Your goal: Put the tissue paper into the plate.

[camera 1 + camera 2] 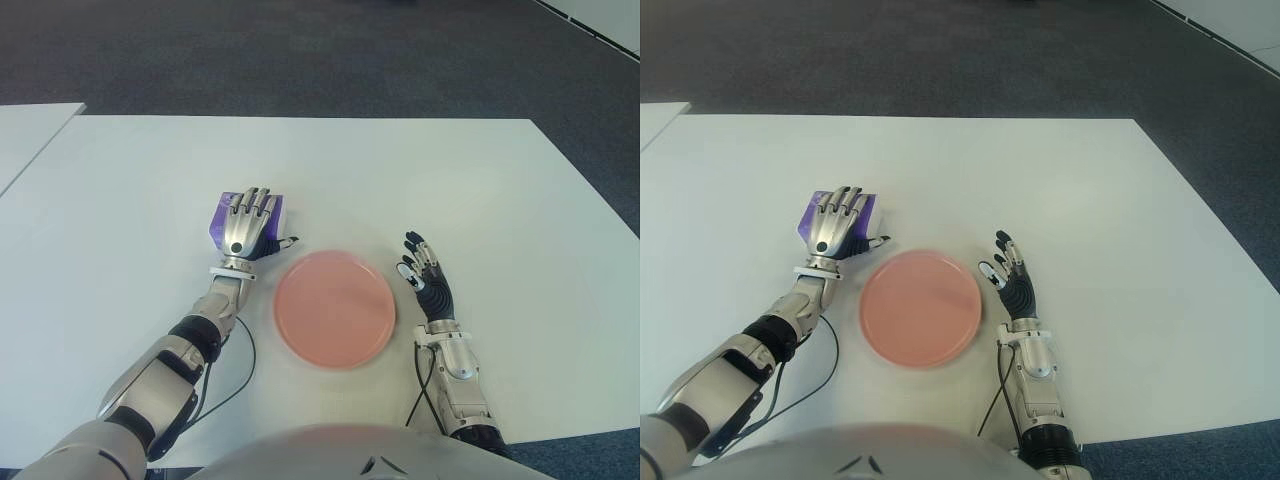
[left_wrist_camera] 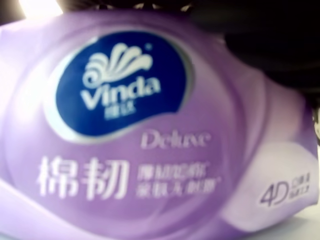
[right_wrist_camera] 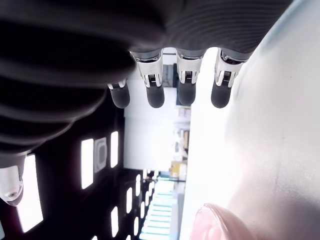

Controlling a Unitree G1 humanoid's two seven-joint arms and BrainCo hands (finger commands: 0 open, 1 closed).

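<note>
A purple Vinda tissue pack [image 1: 217, 224] lies on the white table [image 1: 460, 170], just left of and beyond a pink round plate [image 1: 334, 308]. My left hand [image 1: 250, 218] lies flat on top of the pack, fingers stretched over it and thumb sticking out toward the plate; only the pack's edges show around it. The pack's printed face [image 2: 150, 145] fills the left wrist view. Nothing lies in the plate. My right hand [image 1: 424, 270] shows just right of the plate, with its fingers [image 3: 155, 95] extended and holding nothing.
A second white table [image 1: 30, 130] adjoins at the far left. Dark carpet [image 1: 300, 50] runs beyond the table's far edge. A black cable [image 1: 240, 370] trails from my left forearm near the front edge.
</note>
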